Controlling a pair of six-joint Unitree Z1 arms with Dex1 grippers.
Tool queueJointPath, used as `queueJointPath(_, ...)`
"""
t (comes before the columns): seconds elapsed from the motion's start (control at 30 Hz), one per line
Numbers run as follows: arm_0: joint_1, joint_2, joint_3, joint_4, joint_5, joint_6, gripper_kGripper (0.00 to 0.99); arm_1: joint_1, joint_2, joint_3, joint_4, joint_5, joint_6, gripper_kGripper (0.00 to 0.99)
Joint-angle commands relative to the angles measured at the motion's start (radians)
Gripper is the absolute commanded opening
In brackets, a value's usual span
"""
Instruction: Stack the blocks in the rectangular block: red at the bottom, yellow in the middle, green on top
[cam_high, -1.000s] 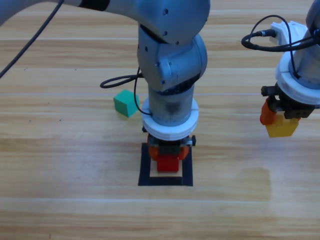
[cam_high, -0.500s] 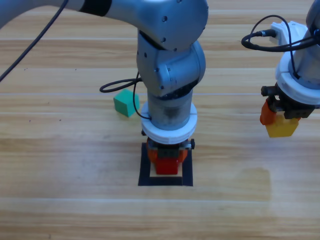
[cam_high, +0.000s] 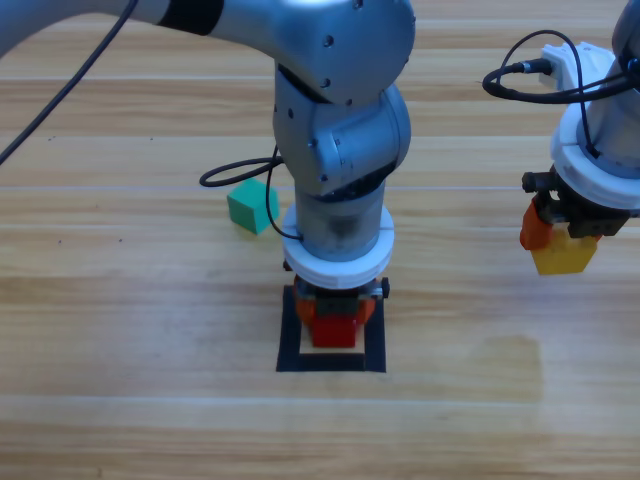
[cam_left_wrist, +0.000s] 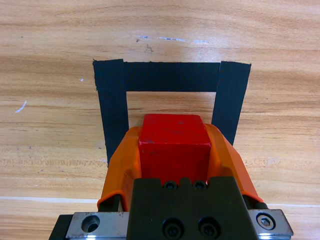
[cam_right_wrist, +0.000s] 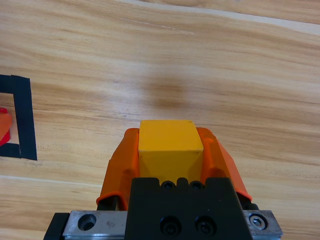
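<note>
My left gripper (cam_high: 334, 322) is shut on the red cube (cam_high: 333, 330) (cam_left_wrist: 174, 146) and holds it inside the black tape rectangle (cam_high: 290, 335) (cam_left_wrist: 112, 107). In the left wrist view the orange jaws press both sides of the cube, with wood of the rectangle showing beyond it. At the right, my right gripper (cam_high: 560, 238) hangs above the table, shut on the yellow cube (cam_high: 563, 255) (cam_right_wrist: 169, 145). The teal-green cube (cam_high: 251, 206) lies loose on the wood, up and to the left of the rectangle, beside the left arm.
A black cable (cam_high: 232, 170) loops off the left arm just above the green cube. Bare wood stretches between the tape rectangle and the right gripper, and along the table's near edge.
The left arm has come down slightly with the red cube, which now sits deeper in the rectangle. The right arm and the green cube have not moved.
</note>
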Motion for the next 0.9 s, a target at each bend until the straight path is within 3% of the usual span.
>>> queueJointPath(0.03, -0.008, 0.054, 0.033, -0.011, 0.017, -0.005, 0.002, 0.025, 0.04, 0.021, 0.012, -0.003, -0.007, 0.0)
queueJointPath(0.1, -0.008, 0.052, 0.035, -0.011, 0.017, -0.007, 0.083, 0.025, 0.04, 0.021, 0.012, -0.001, -0.006, 0.0)
queueJointPath(0.17, -0.008, 0.051, 0.032, -0.011, 0.017, -0.015, 0.236, 0.025, 0.04, 0.021, 0.012, -0.001, -0.006, 0.0)
queueJointPath(0.23, -0.008, 0.051, 0.029, -0.011, 0.016, -0.022, 0.483, 0.025, 0.042, 0.022, 0.012, -0.001, -0.004, 0.0)
queueJointPath(0.3, -0.01, 0.051, 0.027, -0.011, 0.017, -0.028, 0.666, 0.025, 0.042, 0.022, 0.01, -0.001, -0.004, 0.0)
queueJointPath(0.53, -0.01, 0.029, 0.044, -0.011, 0.019, -0.034, 0.98, 0.025, 0.042, 0.024, 0.012, 0.0, -0.001, 0.0)
queueJointPath(0.9, -0.01, -0.109, 0.001, 0.005, 0.027, -0.022, 0.99, 0.058, 0.009, -0.004, 0.056, -0.015, 0.077, 0.0)
